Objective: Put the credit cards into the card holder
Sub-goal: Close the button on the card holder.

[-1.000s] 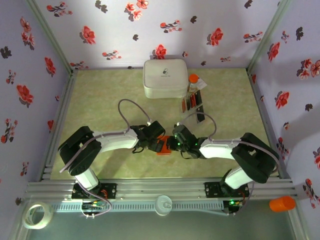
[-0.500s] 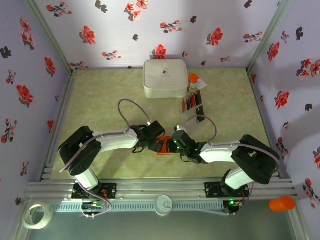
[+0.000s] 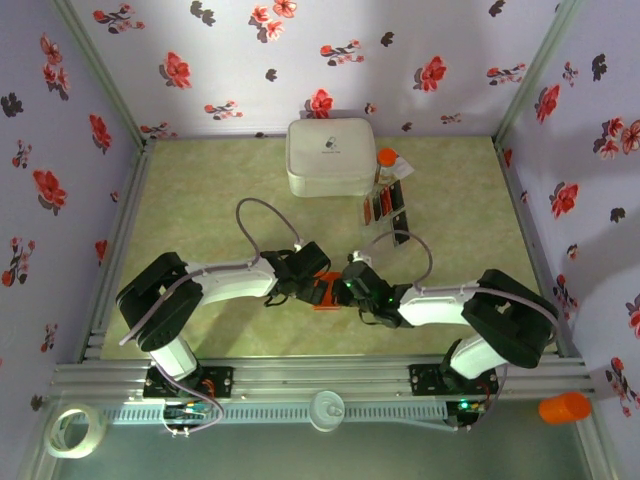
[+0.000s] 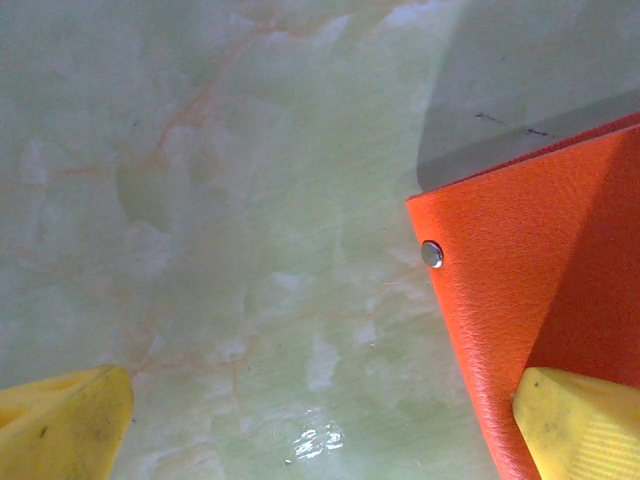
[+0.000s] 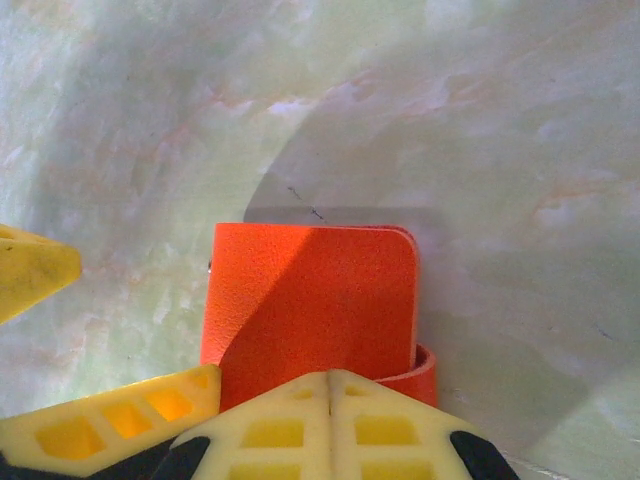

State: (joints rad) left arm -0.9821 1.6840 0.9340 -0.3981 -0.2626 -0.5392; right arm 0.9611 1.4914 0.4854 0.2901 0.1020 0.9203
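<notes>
The orange card holder (image 3: 325, 294) lies on the table between my two grippers. My left gripper (image 3: 308, 283) is open and wide; in its wrist view the card holder (image 4: 520, 290) comes in from the right, and one yellow fingertip (image 4: 580, 420) rests on it. My right gripper (image 5: 330, 400) is shut, with its fingers over the near edge of the card holder (image 5: 310, 300) and nothing visible between them. The credit cards (image 3: 380, 206), red and black, lie in a row at the back right, and one black card (image 3: 400, 237) lies nearer.
A large white rounded case (image 3: 330, 155) stands at the back centre, with an orange-capped tube (image 3: 388, 160) beside it. Flowered walls close in three sides. A tape roll (image 3: 75, 430) and an orange cylinder (image 3: 565, 408) lie in front of the rail.
My right gripper has moved a little to the left and closer to the card holder. The left arm and the card holder have stayed put.
</notes>
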